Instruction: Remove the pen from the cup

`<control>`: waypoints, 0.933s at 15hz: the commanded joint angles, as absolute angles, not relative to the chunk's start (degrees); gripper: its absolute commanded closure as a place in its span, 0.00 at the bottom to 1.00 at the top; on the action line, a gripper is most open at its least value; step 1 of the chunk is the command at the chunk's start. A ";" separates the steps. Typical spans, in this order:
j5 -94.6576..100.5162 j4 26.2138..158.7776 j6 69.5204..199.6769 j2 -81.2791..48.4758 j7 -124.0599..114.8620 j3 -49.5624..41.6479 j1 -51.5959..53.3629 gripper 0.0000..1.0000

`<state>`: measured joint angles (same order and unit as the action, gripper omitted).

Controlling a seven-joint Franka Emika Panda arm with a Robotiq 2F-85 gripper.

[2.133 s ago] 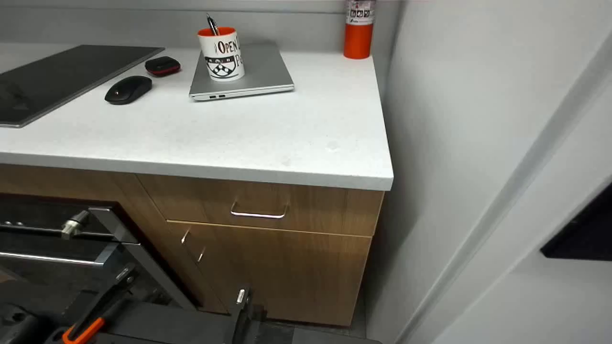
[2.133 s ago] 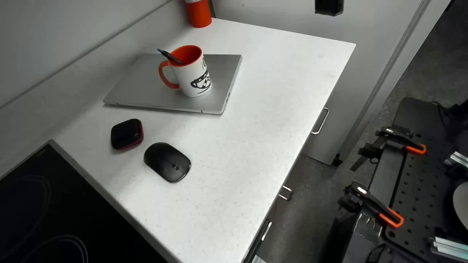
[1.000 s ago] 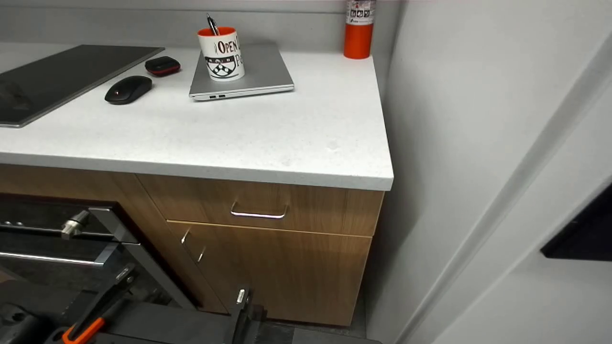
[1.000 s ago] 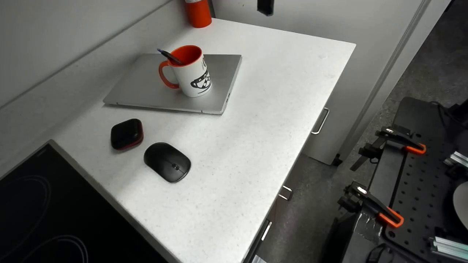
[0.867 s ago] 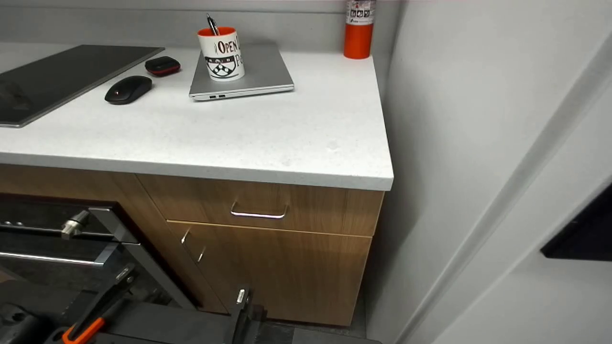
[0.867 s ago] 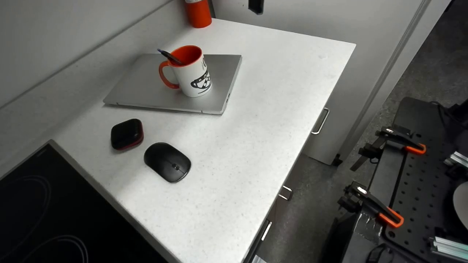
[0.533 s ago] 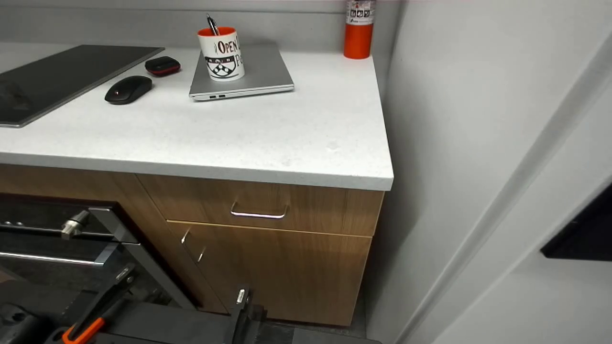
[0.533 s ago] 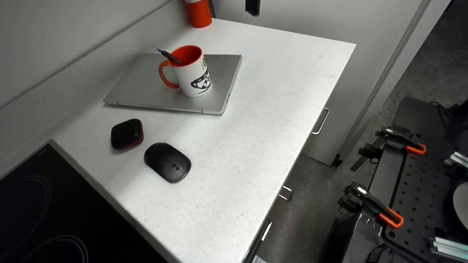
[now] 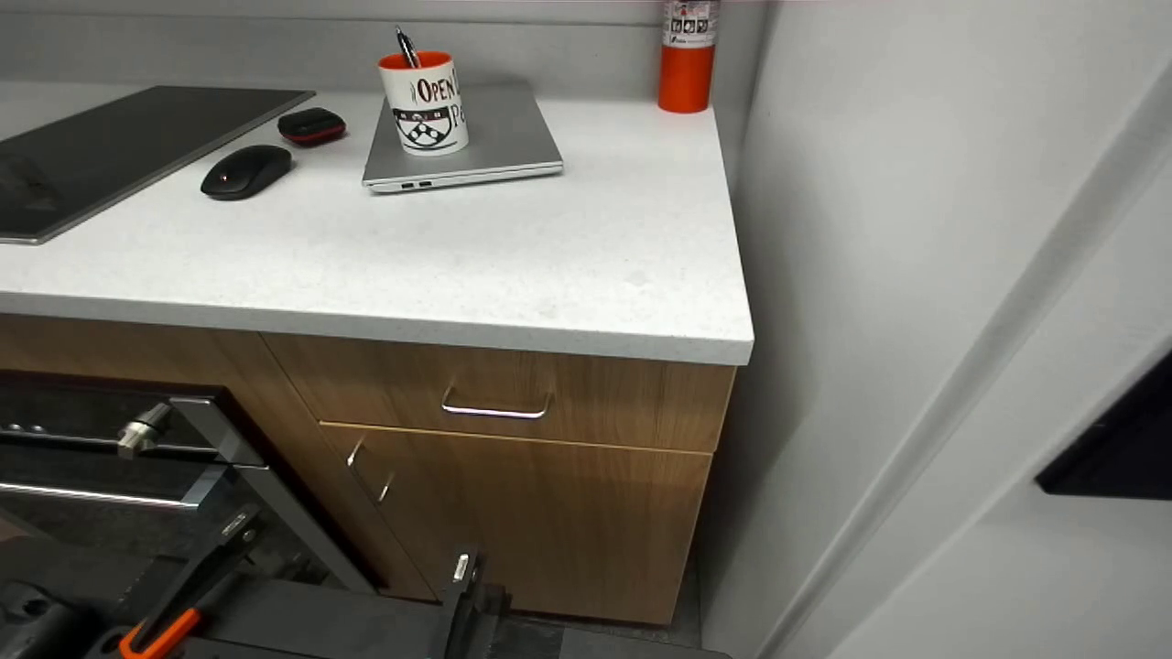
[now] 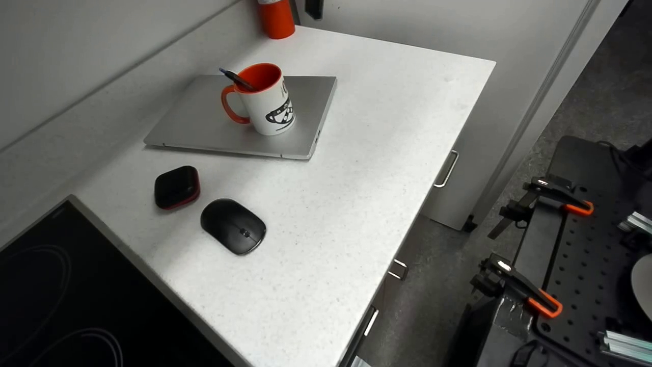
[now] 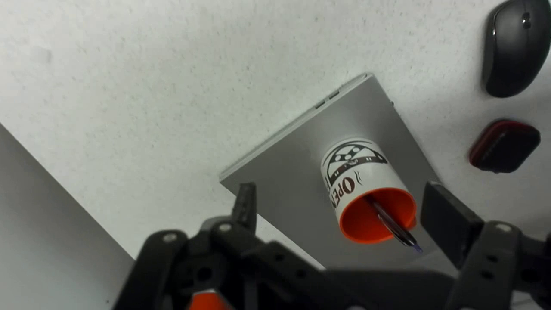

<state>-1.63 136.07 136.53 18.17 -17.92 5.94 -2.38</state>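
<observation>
The pen, slim and dark with a bluish end, leans inside the cup, its top jutting past the rim above the red-orange handle. The cup is white, red-orange within, printed with a crest and "OPEN". The claw hangs released, apart from the cup; in the wrist view its spread fingers flank it.

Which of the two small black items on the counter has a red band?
The squarish case, red below its black top; the longer, rounded mouse has no such band.
</observation>
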 commanded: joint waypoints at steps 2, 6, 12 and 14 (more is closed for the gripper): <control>-4.22 127.95 144.89 5.82 -6.12 3.07 0.16 0.00; -15.38 119.95 141.81 -1.40 6.47 2.53 2.14 0.00; -11.12 124.61 143.99 1.34 1.87 2.90 1.27 0.00; -14.60 123.82 143.52 0.18 7.47 2.73 1.41 0.00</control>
<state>-11.25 124.72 144.12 1.43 2.04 3.45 0.67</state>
